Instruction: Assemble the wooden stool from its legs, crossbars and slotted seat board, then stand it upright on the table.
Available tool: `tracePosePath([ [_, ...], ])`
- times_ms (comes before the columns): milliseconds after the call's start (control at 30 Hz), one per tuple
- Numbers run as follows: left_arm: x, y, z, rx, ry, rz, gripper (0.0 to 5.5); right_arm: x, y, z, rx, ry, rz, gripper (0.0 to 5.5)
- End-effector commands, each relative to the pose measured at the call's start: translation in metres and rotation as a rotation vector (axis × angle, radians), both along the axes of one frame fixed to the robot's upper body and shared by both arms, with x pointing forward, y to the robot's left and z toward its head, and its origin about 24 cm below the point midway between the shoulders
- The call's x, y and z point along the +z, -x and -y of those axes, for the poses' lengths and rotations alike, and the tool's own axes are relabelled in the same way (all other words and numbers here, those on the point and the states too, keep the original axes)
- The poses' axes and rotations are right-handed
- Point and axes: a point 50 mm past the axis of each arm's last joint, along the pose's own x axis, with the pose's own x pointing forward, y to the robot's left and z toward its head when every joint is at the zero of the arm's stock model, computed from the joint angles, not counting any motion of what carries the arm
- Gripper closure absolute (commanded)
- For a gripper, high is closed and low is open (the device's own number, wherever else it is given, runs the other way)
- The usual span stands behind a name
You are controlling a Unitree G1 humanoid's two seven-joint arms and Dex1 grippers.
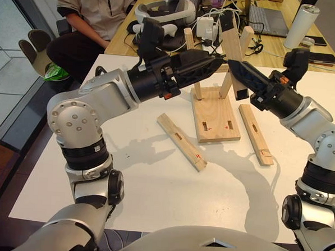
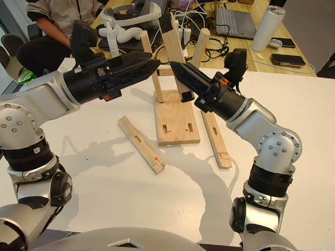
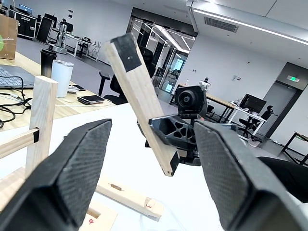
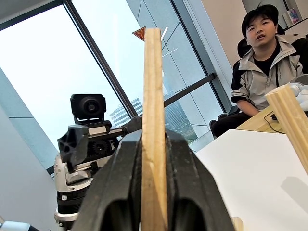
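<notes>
The slotted seat board [image 1: 215, 119] lies flat mid-table. Two legs [image 1: 193, 65] [image 1: 247, 37] stand upright at its far end, joined by a crossbar [image 2: 164, 72]. My right gripper [image 1: 233, 65] is shut on a second crossbar [image 2: 172, 47], holding it tilted with its lower end just over the board; I cannot tell whether it touches. My left gripper [image 1: 215, 64] is open, its fingers [image 3: 72, 173] still short of that held crossbar. The right wrist view shows the crossbar [image 4: 153, 96] clamped between the right gripper [image 4: 153, 139] jaws.
Two loose slotted wooden pieces lie flat, one [image 1: 182, 141] left of the board and one [image 1: 256, 134] right of it. A desk behind holds a headset [image 1: 165, 10], cables, a laptop and a white tumbler [image 1: 302, 26]. A person [image 1: 89, 14] sits at the back left.
</notes>
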Motion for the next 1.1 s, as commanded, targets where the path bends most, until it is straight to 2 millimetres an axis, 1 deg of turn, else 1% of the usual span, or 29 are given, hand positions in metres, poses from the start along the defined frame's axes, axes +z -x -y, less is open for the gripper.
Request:
tracePosePath([
  [33, 0.006, -0.002, 0.003, -0.017, 0.004, 0.012, 2.34, -0.001, 0.009, -0.008, 0.07, 0.01, 0.001, 5.12],
  [200, 0.01, -0.002, 0.012, -0.058, 0.039, 0.007, 2.34, -0.009, 0.017, -0.017, 0.157, 0.053, -0.009, 5.12],
  [367, 0.013, 0.005, 0.017, -0.113, 0.102, -0.017, 2.34, -0.013, 0.017, -0.022, 0.186, 0.072, -0.002, 5.12],
  [500, 0.006, 0.015, 0.018, -0.164, 0.073, -0.041, 3.0, -0.012, 0.014, -0.021, 0.188, 0.067, 0.005, 5.12],
  [767, -0.008, 0.019, 0.02, -0.184, -0.006, -0.066, 4.02, -0.011, 0.014, -0.019, 0.22, 0.074, 0.019, 5.12],
  [933, -0.007, 0.014, 0.017, -0.165, -0.005, -0.064, 4.3, -0.012, 0.016, -0.019, 0.235, 0.08, 0.019, 5.12],
  [1100, -0.007, 0.017, 0.016, -0.184, -0.004, -0.058, 4.43, -0.015, 0.018, -0.017, 0.236, 0.092, 0.012, 5.12],
])
